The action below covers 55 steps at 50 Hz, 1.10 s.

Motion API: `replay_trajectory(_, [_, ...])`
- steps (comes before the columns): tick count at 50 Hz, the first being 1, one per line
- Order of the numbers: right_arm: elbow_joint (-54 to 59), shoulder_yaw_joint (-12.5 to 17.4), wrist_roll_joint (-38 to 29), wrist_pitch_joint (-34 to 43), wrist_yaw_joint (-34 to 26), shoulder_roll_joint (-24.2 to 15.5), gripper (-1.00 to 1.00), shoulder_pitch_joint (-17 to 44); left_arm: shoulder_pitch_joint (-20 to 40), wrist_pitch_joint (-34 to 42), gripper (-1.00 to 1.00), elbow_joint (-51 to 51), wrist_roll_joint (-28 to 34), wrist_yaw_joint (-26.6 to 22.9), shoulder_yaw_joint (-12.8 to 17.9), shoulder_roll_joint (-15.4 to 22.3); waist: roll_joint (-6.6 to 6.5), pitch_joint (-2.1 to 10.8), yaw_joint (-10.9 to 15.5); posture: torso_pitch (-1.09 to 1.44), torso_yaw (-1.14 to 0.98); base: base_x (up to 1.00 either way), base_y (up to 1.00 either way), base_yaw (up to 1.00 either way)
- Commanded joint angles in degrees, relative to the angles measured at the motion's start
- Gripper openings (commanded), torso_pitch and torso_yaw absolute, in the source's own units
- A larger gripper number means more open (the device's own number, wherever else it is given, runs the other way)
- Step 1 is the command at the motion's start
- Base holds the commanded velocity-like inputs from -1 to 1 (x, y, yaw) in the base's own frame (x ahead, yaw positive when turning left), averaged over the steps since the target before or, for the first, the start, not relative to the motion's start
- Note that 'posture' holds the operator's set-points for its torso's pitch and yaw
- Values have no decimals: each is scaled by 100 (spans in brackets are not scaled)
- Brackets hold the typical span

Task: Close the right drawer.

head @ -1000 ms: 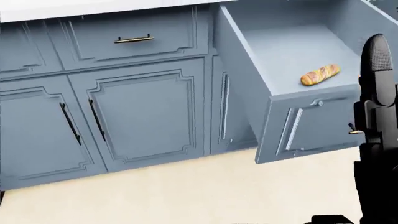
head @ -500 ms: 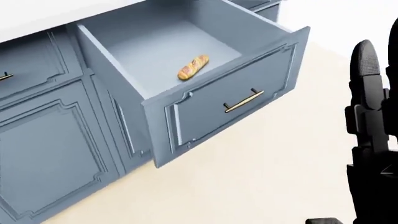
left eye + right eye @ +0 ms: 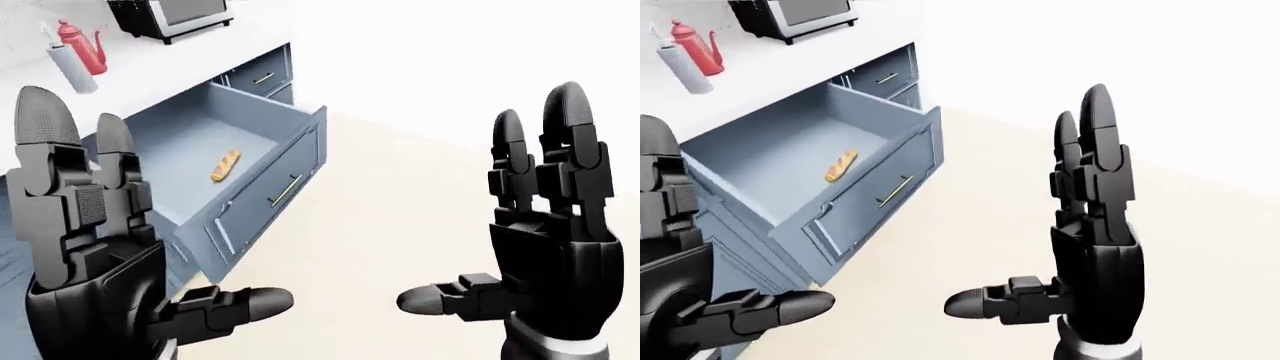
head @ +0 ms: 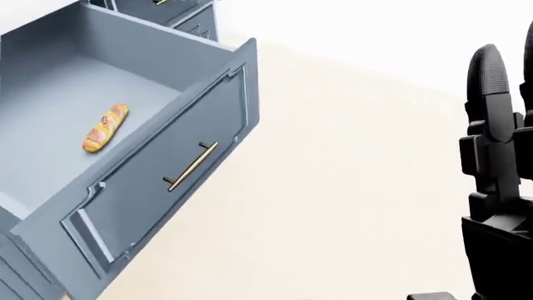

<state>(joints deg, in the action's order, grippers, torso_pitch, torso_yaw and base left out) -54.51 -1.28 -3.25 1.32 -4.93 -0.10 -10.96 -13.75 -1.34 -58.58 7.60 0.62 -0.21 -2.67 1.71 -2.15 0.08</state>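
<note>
The drawer (image 4: 142,187) stood pulled fully out at the left of the head view, a bread roll (image 4: 105,127) lying inside and its brass handle (image 4: 190,166) facing the floor side. Both hands were raised with fingers spread, holding nothing: the left hand (image 3: 95,225) and the right hand (image 3: 540,232) were well apart from the drawer. The likely trouble was aim. A push landing off-centre, near the panel's corner, could skew the drawer or slide off it; a hard shove could send the roll skidding.
</note>
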Motion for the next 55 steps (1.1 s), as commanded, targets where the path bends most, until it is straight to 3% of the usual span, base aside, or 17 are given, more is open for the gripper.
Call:
replay_trajectory(1, [-134,-6,15,-57,23,13,100,18,14,-76,100,-140,-4,7,2,20,76,64,-50,0,0,12,0,-59])
replay_trajectory(10, [-135,96,-52,119,142,37,100,141,21,-68,100,-140,7,9,-12,9,-139,-38,-153,0,0,8,0,-33])
replay_trajectory(14, [-127,94,-53,104,134,30,100,127,24,-58,100,-140,-1,13,-7,9,-475,210,-246,0,0,0,0,0])
replay_trajectory(15, [-128,81,-71,72,133,30,100,120,23,-67,100,-140,3,13,-9,11,-255,39,-182,0,0,0,0,0])
replay_trajectory(19, [-155,116,-55,121,140,33,100,129,18,-73,100,-140,-9,22,-1,18,-437,199,15,0,0,-36,0,0])
replay_trajectory(25, [-79,41,-94,42,129,32,100,101,8,-68,100,-140,-29,44,-12,45,-173,154,-35,0,0,-39,0,0])
replay_trajectory(28, [-81,59,-85,71,133,27,100,115,20,-54,100,-140,-50,56,7,57,285,217,-95,0,0,-37,0,0])
replay_trajectory(29, [-74,48,-92,69,129,25,100,112,9,-64,100,-140,-40,58,-4,56,82,194,-127,0,0,-35,0,0])
replay_trajectory(36, [-78,54,-89,83,141,28,100,121,-1,-68,100,-140,-47,64,-13,59,-64,215,-47,0,0,-32,0,0])
replay_trajectory(38, [-92,42,-115,92,142,25,100,118,-8,-75,100,-140,-51,64,-13,62,-200,-21,-123,0,0,0,0,0])
replay_trajectory(40, [-105,31,-144,117,146,23,100,125,-7,-77,100,-140,-57,66,-12,65,-341,-42,-176,0,0,0,0,0])
replay_trajectory(42, [-107,42,-131,131,144,24,100,128,-13,-79,100,-140,-60,70,-15,69,-631,29,-209,0,0,0,5,0])
replay_trajectory(43, [-113,37,-124,138,140,24,100,125,-17,-85,100,-140,-64,71,-15,71,-936,125,-132,0,0,0,12,0])
replay_trajectory(44, [-103,51,-116,139,144,26,100,131,-15,-80,100,-140,-67,73,-11,74,-506,-151,-23,0,0,0,12,0])
replay_trajectory(45, [-108,48,-119,151,142,24,100,135,-12,-79,100,-140,-68,75,-13,76,-592,-83,-84,0,0,0,12,0])
replay_trajectory(49, [-117,63,-102,162,140,26,100,132,-24,-87,100,-140,-58,76,-35,73,-348,9,-11,0,0,0,13,0])
replay_trajectory(55, [-84,48,-127,134,144,26,100,119,-23,-85,100,-140,-44,67,-48,59,192,-15,73,0,0,0,14,0])
